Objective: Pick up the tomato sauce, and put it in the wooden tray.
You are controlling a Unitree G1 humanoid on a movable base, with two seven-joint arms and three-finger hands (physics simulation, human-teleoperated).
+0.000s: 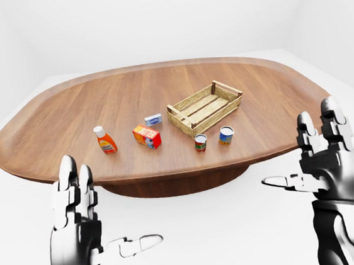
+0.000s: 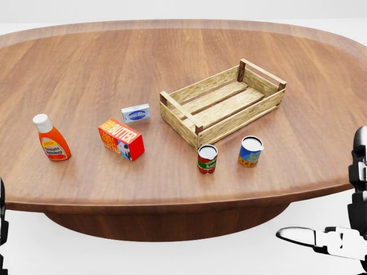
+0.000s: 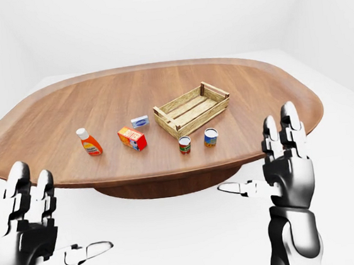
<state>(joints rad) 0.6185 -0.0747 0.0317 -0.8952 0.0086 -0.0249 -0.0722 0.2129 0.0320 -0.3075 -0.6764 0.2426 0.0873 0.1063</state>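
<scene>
Both hands are empty with fingers spread. The left hand [image 1: 76,228] hangs off the table's near edge, and the tomato sauce [image 1: 105,140] stands upright between 2 and 3 o'clock from it, so it's farther than the right hand [image 1: 329,161]. The wooden tray [image 1: 205,107] sits way over at 2 o'clock.

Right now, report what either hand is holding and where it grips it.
Nothing is held. The left hand and right hand are both open, off the table's edge, away from the tomato sauce can.
</scene>
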